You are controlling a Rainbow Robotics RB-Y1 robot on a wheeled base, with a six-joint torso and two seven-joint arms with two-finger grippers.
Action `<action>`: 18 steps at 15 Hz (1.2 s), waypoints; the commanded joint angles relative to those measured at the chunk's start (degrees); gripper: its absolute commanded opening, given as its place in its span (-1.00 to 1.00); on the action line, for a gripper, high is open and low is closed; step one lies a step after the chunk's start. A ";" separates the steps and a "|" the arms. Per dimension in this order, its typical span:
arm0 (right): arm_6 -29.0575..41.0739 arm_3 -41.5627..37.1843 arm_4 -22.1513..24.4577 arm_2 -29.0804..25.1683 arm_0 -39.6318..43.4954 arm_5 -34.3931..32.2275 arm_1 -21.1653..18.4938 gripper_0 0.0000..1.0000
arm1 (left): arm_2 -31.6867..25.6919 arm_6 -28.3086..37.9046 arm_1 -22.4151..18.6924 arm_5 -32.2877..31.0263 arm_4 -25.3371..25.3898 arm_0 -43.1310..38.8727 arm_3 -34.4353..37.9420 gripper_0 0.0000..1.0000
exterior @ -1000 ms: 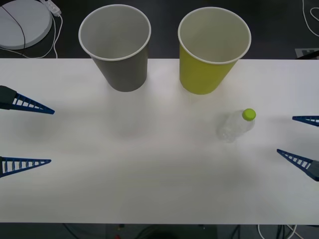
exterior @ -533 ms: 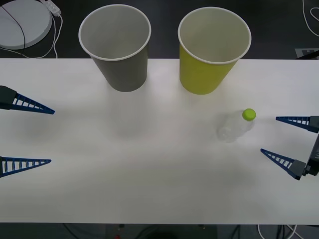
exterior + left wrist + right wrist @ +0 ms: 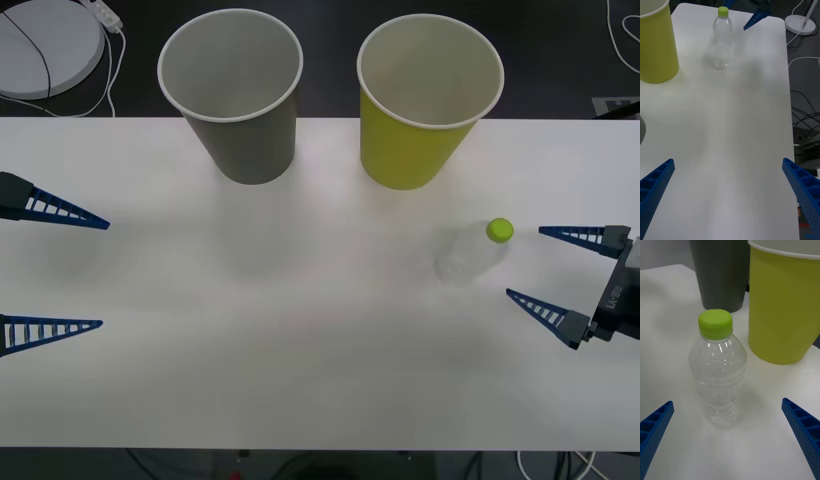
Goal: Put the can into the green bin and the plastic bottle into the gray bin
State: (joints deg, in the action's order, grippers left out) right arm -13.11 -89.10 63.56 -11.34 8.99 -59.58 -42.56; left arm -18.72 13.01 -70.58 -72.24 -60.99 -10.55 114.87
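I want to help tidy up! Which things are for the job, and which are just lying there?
For the job: bottle, gray bin, green bin, right tool open by the bottle.
Just there: white round disc, cables, left tool waiting open.

A white rectangular tabletop stands over dark floor; a round white disc and white cables lie behind.

The plastic bottle is standing upright on the white bench, near the green bin. The left hand is hovering with its fingers spread wide. The right hand's blue fingers are showing just to the right of the bottle.
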 commanded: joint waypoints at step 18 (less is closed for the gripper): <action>5.38 -0.02 7.45 7.21 -7.49 6.14 6.88 1.00 | 0.00 0.00 0.00 0.00 0.00 0.00 0.00 1.00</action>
State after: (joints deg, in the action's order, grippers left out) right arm -7.94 -89.07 70.90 -4.53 1.78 -53.83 -35.68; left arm -18.72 13.00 -70.58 -72.24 -60.99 -10.55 114.87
